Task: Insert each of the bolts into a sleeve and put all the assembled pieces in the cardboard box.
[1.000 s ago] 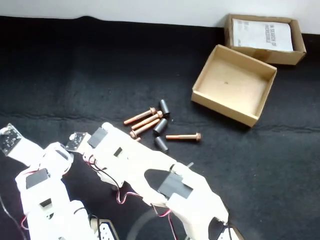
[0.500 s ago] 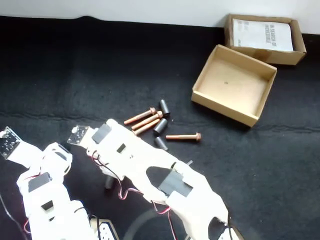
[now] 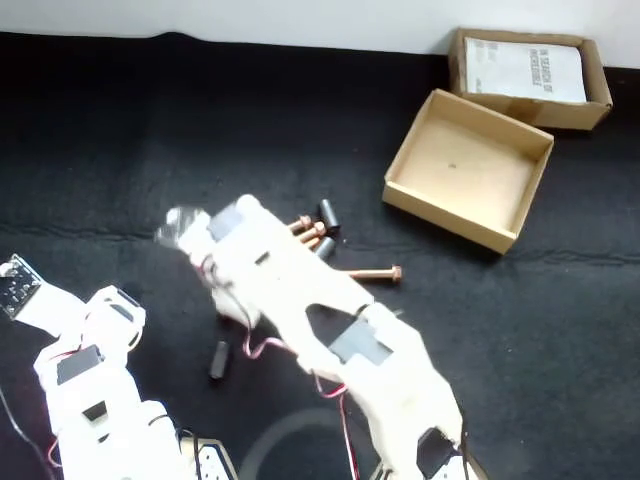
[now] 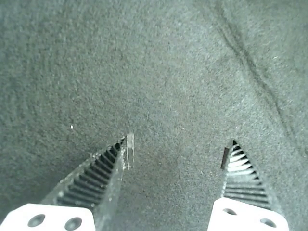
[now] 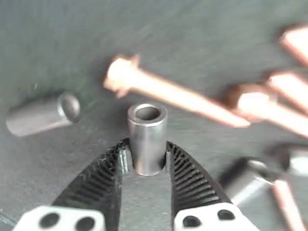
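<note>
Mostly blurred bolts point(image 5: 183, 98) beyond the held sleeve point(image 5: 147, 137)

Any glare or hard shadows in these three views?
High view: flat light, white right arm bright against the black cloth, no hard shadows. Right wrist view: highlight on the rim of the sleeve in the right pincer. Left wrist view: even light, faint shade by the open left pincer.

Bolts point(image 3: 368, 272) and a sleeve point(image 3: 328, 212) lie left of the cardboard box point(image 3: 465, 170).
</note>
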